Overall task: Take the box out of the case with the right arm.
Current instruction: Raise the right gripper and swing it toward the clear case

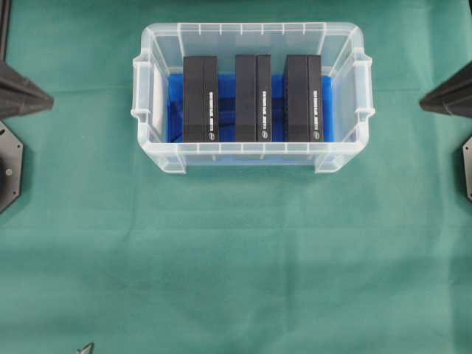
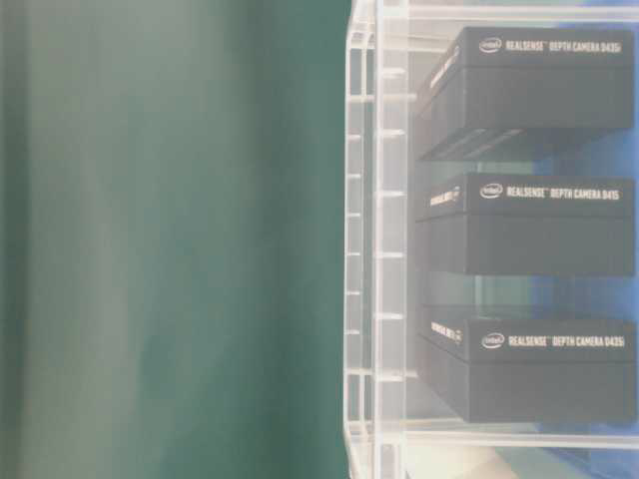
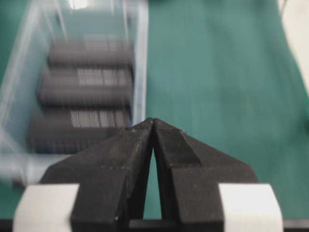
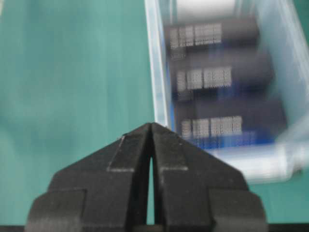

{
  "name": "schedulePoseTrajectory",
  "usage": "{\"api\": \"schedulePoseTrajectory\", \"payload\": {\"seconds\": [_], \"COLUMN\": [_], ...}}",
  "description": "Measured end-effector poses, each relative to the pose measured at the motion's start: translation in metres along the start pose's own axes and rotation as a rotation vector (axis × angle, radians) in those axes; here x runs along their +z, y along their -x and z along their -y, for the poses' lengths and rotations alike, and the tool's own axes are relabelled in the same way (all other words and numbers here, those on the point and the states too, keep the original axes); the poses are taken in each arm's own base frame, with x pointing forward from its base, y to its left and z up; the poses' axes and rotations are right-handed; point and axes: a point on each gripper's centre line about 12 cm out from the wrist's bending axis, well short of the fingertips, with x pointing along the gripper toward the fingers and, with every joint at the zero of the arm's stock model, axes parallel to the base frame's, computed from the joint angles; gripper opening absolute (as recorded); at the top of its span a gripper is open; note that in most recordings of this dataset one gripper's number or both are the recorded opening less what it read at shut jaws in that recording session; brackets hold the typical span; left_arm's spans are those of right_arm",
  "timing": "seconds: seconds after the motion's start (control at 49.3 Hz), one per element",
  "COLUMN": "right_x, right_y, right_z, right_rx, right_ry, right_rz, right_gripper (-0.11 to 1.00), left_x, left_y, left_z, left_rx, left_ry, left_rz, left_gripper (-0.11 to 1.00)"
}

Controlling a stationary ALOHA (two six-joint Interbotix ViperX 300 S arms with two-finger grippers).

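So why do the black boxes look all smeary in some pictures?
In both wrist views the boxes and the clear bin are smeared by motion blur, while the closed fingers up close stay sharp. The overhead view is crisp. The table-level view is a little soft and hazy through the plastic.

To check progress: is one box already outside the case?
No, all three black boxes stand inside the case.

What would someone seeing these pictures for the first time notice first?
The clear plastic rectangular case with its bright blue bottom sits at the upper middle of the green cloth, holding three black rectangular boxes standing side by side in a row. Two pointed black grippers, left and right, are shut and sit outside the case at either end.
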Motion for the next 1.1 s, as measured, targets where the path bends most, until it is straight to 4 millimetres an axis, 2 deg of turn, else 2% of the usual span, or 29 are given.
{"api": "schedulePoseTrajectory", "payload": {"seconds": [0.183,0.345,0.711,0.934,1.096], "right_x": [-0.019,-0.027,-0.028,-0.028,-0.028], "right_y": [-0.004,0.0,0.001,-0.006,-0.014], "right_z": [0.006,0.008,0.009,0.01,0.014], "right_rx": [-0.112,-0.168,-0.198,-0.299,-0.441], "right_ry": [-0.056,-0.06,-0.118,-0.383,-0.677], "right_rz": [-0.341,-0.505,-0.531,-0.525,-0.504], "right_gripper": [0.01,0.01,0.01,0.01,0.01], "left_x": [-0.023,-0.036,-0.037,-0.037,-0.037], "left_y": [-0.003,0.002,0.001,0.0,-0.002], "left_z": [0.004,0.01,0.012,0.012,0.012], "left_rx": [0.015,0.017,0.013,0.012,0.014], "left_ry": [0.079,0.092,0.087,0.086,0.086], "left_rz": [-0.289,-0.43,-0.449,-0.453,-0.459], "left_gripper": [0.02,0.02,0.02,0.02,0.02]}}
